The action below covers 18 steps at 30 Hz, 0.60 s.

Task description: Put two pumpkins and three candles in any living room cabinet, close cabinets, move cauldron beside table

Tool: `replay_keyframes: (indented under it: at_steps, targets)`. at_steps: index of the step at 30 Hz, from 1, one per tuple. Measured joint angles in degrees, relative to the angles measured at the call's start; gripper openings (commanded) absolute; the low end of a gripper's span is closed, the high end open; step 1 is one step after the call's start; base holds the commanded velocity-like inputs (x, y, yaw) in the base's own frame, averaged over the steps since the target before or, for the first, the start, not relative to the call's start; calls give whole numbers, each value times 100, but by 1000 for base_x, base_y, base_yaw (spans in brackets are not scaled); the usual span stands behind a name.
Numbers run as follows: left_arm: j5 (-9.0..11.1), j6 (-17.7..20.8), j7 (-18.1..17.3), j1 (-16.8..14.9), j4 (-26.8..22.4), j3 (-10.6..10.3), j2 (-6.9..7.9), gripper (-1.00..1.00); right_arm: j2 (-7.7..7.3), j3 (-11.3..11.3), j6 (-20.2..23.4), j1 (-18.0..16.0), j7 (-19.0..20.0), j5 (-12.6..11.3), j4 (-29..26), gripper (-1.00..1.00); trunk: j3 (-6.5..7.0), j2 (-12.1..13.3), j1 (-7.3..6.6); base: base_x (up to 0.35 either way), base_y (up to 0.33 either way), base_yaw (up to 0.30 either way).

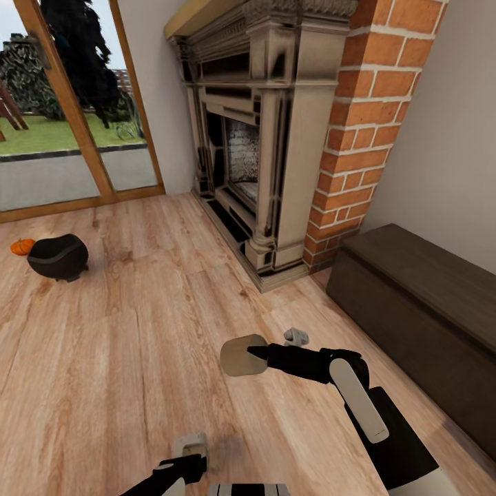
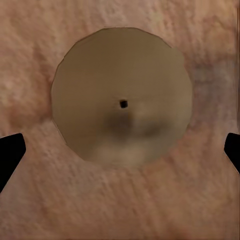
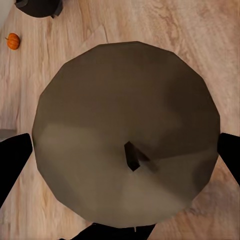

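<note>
My right gripper (image 1: 256, 355) is shut on a beige candle (image 1: 238, 355), held above the wooden floor; in the right wrist view the candle (image 3: 125, 115) spans the gap between both black fingertips (image 3: 12, 162). A second candle (image 1: 189, 443) stands on the floor under my open left gripper (image 1: 187, 463); in the left wrist view this candle (image 2: 122, 95) sits between the widely spread fingers (image 2: 9, 152). The black cauldron (image 1: 57, 256) rests on the floor at far left, an orange pumpkin (image 1: 22, 246) beside it. The dark-brown cabinet (image 1: 413, 303) runs along the right wall, closed.
A stone fireplace (image 1: 269, 138) with a brick chimney (image 1: 365, 131) stands ahead. Glass doors (image 1: 62, 103) fill the far left. A small grey part of my own wrist shows between my right gripper and the cabinet. Open floor stretches toward the cauldron.
</note>
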Motion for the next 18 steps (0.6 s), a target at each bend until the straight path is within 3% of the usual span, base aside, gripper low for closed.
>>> replay_keyframes:
  at_steps: [18]
  targets:
    - [1, -6, 0, 0, 0, -69, 0, 100, 0, 0, -4, 0, 0, -1, 9, -100, 0, 0, 2, 72, 33, 0]
